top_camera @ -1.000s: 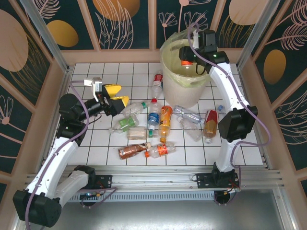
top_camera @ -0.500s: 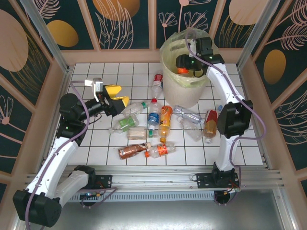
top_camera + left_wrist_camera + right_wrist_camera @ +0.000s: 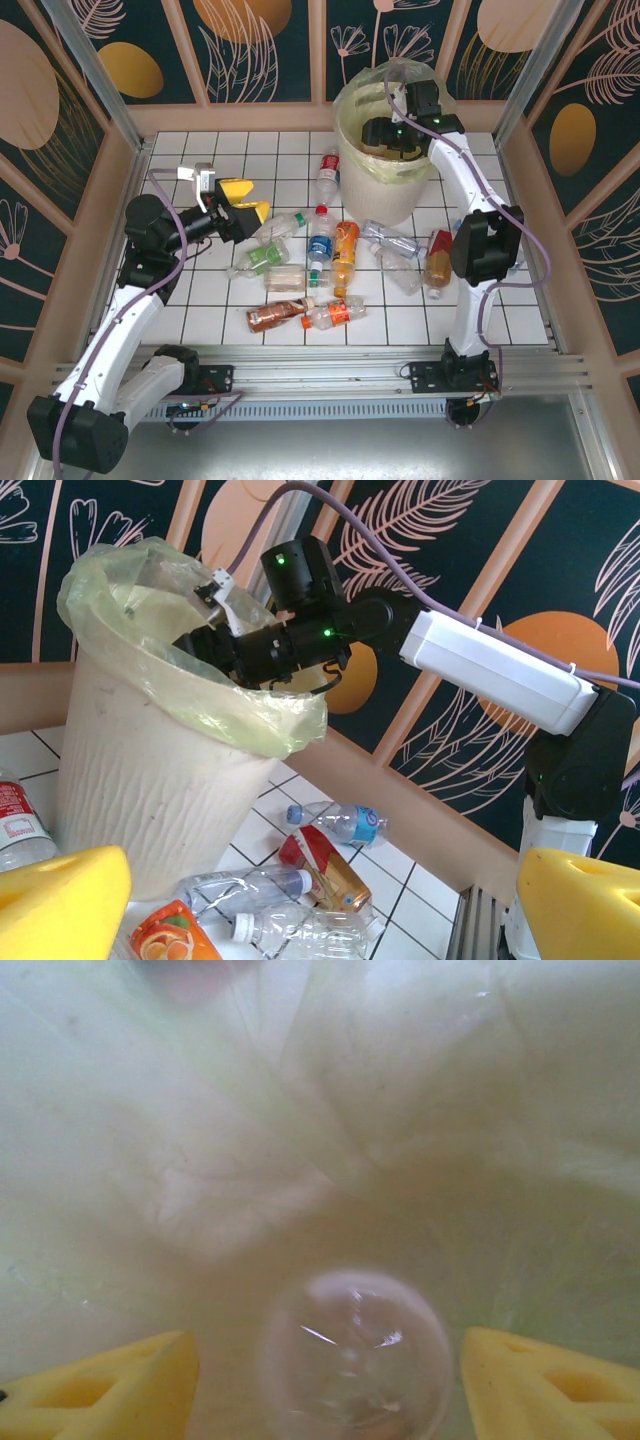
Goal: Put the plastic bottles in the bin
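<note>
Bottle (image 3: 352,1365) is leaving my right gripper (image 3: 328,1348), jaws apart, inside the bin (image 3: 378,195) (left gripper (image 3: 247,198) wide, empty); another pickup is coming.

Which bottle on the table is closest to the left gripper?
The clear bottle just right of the left gripper; the green-labelled bottle lies a little farther off.

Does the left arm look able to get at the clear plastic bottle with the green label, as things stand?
Likely yes: the left fingers stand open close by the green-labelled clear plastic bottle, which lies uncovered on the tiles.
</note>
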Tool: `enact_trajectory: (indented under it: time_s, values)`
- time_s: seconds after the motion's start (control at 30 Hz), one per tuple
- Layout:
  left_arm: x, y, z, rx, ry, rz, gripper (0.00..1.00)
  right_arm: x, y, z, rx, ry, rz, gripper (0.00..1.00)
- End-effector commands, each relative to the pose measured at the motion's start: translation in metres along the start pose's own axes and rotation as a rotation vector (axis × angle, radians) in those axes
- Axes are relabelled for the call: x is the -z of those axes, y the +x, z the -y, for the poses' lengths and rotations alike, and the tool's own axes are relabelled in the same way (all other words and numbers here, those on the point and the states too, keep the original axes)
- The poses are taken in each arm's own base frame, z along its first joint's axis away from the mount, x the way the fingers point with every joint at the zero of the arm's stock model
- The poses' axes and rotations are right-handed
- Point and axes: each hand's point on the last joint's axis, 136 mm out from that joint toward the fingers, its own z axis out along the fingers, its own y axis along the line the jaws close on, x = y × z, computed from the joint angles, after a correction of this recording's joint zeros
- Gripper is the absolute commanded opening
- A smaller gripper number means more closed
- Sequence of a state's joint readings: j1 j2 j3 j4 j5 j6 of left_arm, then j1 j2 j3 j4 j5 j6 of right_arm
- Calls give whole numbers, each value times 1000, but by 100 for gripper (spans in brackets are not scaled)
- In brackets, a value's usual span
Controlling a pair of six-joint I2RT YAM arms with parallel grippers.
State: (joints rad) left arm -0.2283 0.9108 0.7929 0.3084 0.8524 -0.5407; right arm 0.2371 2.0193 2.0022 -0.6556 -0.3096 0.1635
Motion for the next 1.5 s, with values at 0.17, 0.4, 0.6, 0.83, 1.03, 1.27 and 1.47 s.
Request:
enact_trajectory:
  time_s: [0.17, 0.4, 0.6, 0.83, 1.03, 1.27, 1.47]
  values:
    - [0, -2, 0, -29, -5, 1, 99, 10, -13, -6, 6, -15, 19, 79]
    - [0, -2, 1, -30, -4, 2, 99, 39, -37, -9, 31, 30, 110, 78]
    - [0, -2, 2, -30, -3, -3, 99, 73, -50, -18, 68, 44, 200, 77]
    - [-1, 2, 7, -35, 31, -30, 99, 124, -49, -38, 114, 23, 309, 76]
    - [-2, 7, 10, -22, 53, -68, 99, 161, -27, -64, 160, 9, 331, 76]
    - [-4, 22, 1, 102, 23, -155, 99, 186, 35, -106, 188, -28, 265, 73]
    - [0, 31, 3, 129, 24, -161, 99, 188, 115, -122, 169, -80, 137, 72]
